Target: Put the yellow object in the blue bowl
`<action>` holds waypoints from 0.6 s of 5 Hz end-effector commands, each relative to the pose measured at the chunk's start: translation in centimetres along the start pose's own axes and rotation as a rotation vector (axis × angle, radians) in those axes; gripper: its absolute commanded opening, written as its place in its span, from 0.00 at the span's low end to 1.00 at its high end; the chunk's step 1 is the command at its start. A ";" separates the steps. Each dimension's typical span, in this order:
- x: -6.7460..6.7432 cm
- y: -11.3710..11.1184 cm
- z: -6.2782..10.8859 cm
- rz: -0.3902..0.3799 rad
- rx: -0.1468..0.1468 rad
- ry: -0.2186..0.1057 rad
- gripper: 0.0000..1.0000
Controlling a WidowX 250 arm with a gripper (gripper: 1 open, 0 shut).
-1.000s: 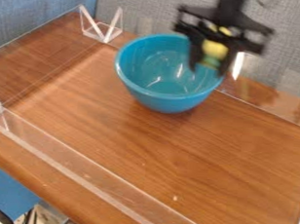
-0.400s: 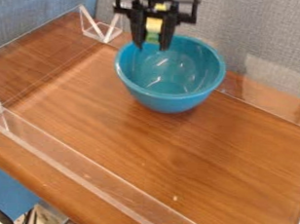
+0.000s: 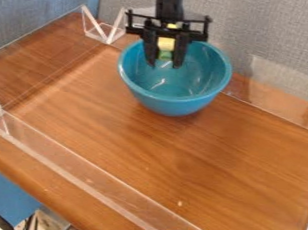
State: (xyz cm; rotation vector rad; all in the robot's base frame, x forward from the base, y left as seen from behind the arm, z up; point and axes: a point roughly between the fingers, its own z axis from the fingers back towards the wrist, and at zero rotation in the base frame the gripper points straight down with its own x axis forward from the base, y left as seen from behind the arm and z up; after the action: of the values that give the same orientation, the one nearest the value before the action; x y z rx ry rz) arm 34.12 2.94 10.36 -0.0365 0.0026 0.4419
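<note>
Placing step judged underway: yellow object (image 3: 163, 47) clamped in gripper (image 3: 165, 54) above blue bowl (image 3: 175, 79); release needed next.

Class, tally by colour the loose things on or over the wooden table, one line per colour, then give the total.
Blue: 1, the blue bowl
Yellow: 1, the yellow object, gripped in the pincer over the bowl
Total: 2

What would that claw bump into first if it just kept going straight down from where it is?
The gripper points down over the blue bowl with the yellow object between its fingers. Going straight down, it would probably meet the bowl's inner surface first, likely toward the far side, though one view leaves the depth uncertain.
</note>
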 end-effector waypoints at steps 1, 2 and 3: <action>-0.3 -0.9 2.2 0.006 -0.035 -0.089 1.00; -0.9 -0.6 3.9 -0.044 -0.038 -0.112 0.00; -1.3 -0.3 5.8 -0.116 -0.048 -0.122 0.00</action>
State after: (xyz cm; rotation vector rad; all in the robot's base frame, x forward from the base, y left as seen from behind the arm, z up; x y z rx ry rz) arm 32.56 1.96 13.49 -0.0508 -0.0426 0.3243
